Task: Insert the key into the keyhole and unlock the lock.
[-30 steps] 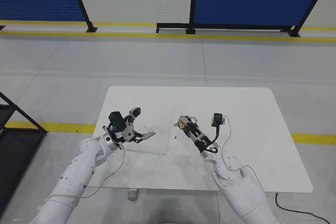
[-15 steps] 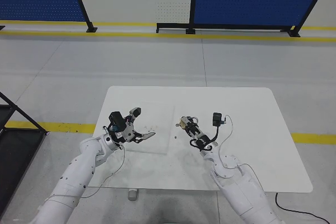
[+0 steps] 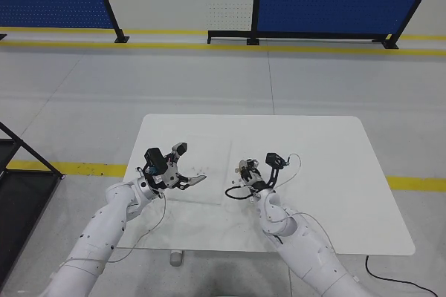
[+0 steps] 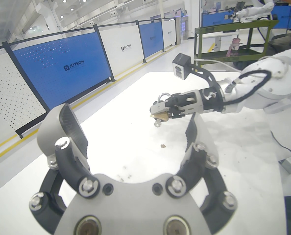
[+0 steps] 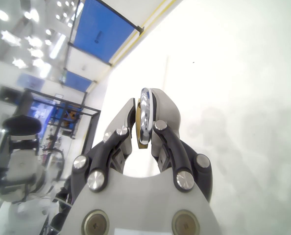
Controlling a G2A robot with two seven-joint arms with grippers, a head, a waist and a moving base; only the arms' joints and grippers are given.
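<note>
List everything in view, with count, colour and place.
padlock: one, brass with a silver shackle, clamped in the right gripper above the table
key: one, silver, hanging from the padlock's lower end
table: one, white, under both arms
fence panels: several, blue and white, across the floor beyond the table
left gripper: one, grey and black, open and empty, above the table, apart from the padlock
right gripper: one, grey and black, shut on the padlock
</note>
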